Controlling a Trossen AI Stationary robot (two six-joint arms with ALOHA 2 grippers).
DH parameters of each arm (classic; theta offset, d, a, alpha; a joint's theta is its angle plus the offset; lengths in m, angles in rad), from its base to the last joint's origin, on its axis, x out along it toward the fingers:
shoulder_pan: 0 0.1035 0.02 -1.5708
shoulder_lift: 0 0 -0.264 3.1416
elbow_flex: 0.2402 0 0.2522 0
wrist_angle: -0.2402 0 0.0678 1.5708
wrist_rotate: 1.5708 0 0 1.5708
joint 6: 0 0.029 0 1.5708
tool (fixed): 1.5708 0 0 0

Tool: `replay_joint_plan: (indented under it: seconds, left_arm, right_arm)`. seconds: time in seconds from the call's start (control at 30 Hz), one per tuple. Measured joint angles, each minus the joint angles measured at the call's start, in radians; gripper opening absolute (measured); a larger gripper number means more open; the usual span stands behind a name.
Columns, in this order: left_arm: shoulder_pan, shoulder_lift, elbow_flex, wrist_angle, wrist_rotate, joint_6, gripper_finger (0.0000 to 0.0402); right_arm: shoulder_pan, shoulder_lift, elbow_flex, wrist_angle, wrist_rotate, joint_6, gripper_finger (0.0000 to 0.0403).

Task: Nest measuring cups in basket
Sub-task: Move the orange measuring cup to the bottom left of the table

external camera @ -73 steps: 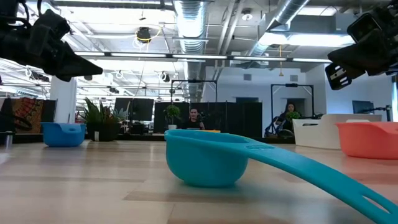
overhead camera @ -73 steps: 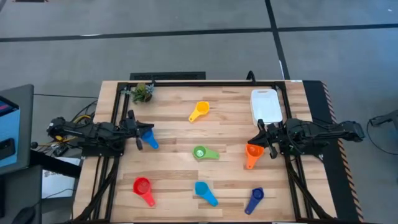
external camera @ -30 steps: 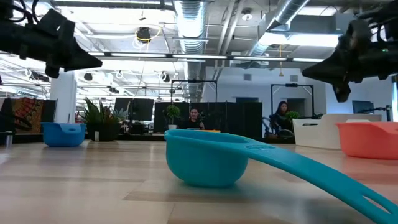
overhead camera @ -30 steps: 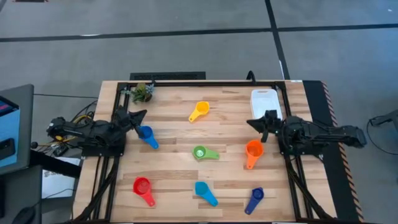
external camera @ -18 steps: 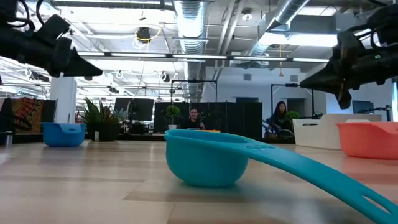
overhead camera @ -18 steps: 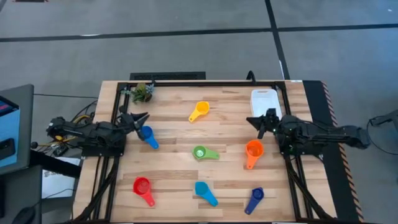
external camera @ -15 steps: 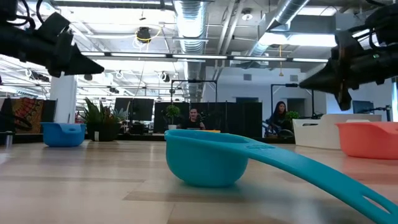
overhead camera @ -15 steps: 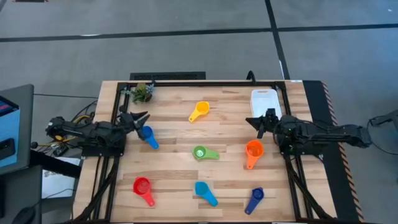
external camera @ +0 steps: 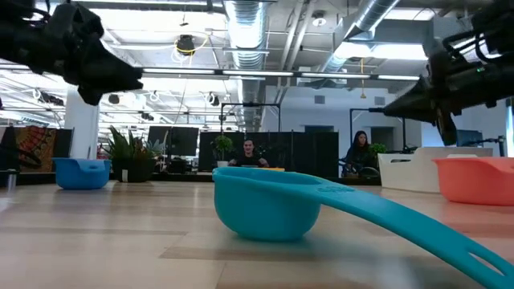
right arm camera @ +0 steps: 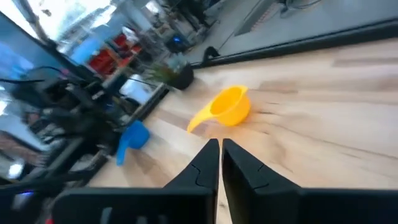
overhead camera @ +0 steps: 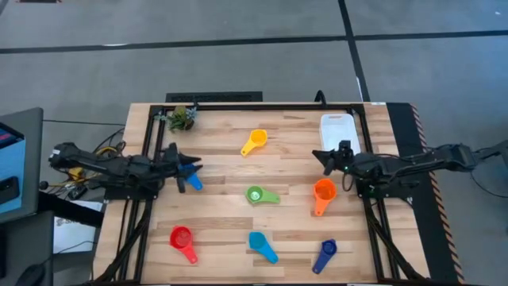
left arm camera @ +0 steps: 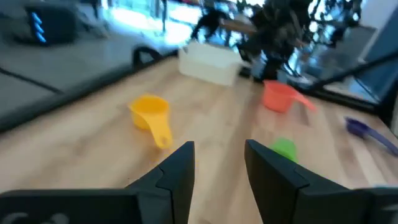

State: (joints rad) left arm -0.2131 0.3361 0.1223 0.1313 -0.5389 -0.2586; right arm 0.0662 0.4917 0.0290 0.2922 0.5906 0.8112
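Seven measuring cups lie apart on the wooden table: yellow (overhead camera: 254, 141), green (overhead camera: 260, 195), orange (overhead camera: 323, 195), red (overhead camera: 182, 240), light blue (overhead camera: 260, 245), dark blue (overhead camera: 325, 255), and a blue one (overhead camera: 191, 179) at the left. The white basket (overhead camera: 339, 133) stands at the far right. My left gripper (overhead camera: 187, 170) hovers open and level above the blue cup, partly hiding its bowl. My right gripper (overhead camera: 319, 156) hangs shut in the air between the basket and the orange cup, pointing toward the table's left.
A small green plant (overhead camera: 182, 118) stands at the far left corner. Black frame rails run along the table's left, far and right edges. Bare wood lies between the cups. People sit in the room beyond the table's far side.
My left gripper has turned and shifted a little above the blue cup and has opened. My right arm has stretched a little, and its gripper stays shut. No cup has moved.
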Motion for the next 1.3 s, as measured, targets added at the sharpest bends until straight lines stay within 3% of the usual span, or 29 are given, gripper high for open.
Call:
replay_joint_plan:
  seconds: [0.23, 0.37, 0.67, 0.87, 1.0, 1.3]
  left_arm:
    - [0.000, 0.254, 0.025, 0.147, 0.063, -0.051, 0.0129]
    - [-0.004, 0.370, 0.104, 0.152, 0.095, -0.065, 0.0129]
    - [-0.006, 0.686, 0.320, 0.178, 0.034, -0.054, 0.0129]
    - [-0.006, 0.921, 0.485, 0.179, -0.009, -0.069, 0.0129]
    - [0.001, 1.062, 0.610, 0.177, -0.049, -0.087, 0.0129]
    - [0.043, 1.288, 0.822, 0.166, -0.008, -0.069, 0.0129]
  right_arm:
    - [0.121, 0.176, 0.130, 0.008, 0.182, -0.050, 0.0052]
    - [0.177, 0.281, 0.226, 0.008, 0.204, -0.107, 0.0052]
    - [0.298, 0.442, 0.422, -0.115, 0.277, -0.181, 0.0052]
    - [0.372, 0.480, 0.497, -0.311, 0.332, -0.072, 0.0052]
    - [0.401, 0.477, 0.524, -0.502, 0.339, 0.102, 0.0052]
    - [0.448, 0.477, 0.541, -0.790, 0.336, 0.374, 0.0052]
